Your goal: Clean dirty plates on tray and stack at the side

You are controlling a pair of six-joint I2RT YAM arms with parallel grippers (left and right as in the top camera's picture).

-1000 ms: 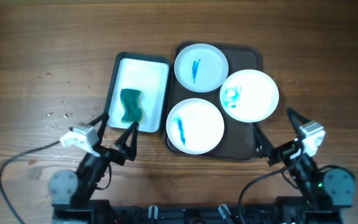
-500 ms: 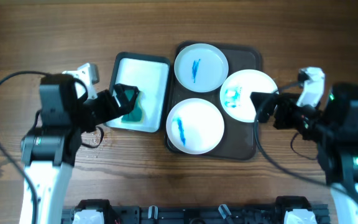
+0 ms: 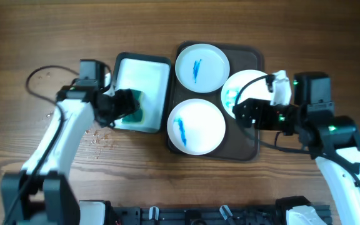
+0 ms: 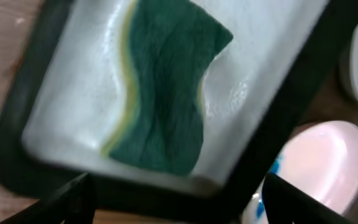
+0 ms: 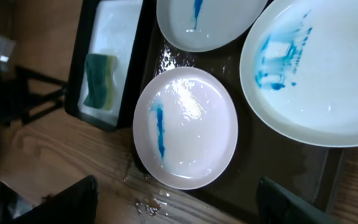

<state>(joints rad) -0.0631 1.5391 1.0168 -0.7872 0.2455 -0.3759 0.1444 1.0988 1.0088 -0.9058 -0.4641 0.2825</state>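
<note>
Plates [image 3: 196, 126] on tray [image 3: 236, 145], blue-smeared

Hiding the lower part of the right plate [image 3: 258, 81] on the tray [image 3: 249, 148] beneath the right gripper [image 3: 241, 114] in the overhead view, and covering part of the sponge [image 3: 137, 112] in the tub [image 3: 144, 69] left of the tray beneath the left gripper [image 3: 122, 105]. Blurring everything in the left wrist view, cropping the tub's ends and the tray's near plate [image 4: 319, 165]. Cutting the tray's far plate [image 5: 222, 25] and right plate off at the right wrist view's top and right edges.

The wood-grain table [image 3: 180, 19] carries a dark tray [image 3: 237, 146] just beside a white-lined tub [image 3: 152, 75].
</note>
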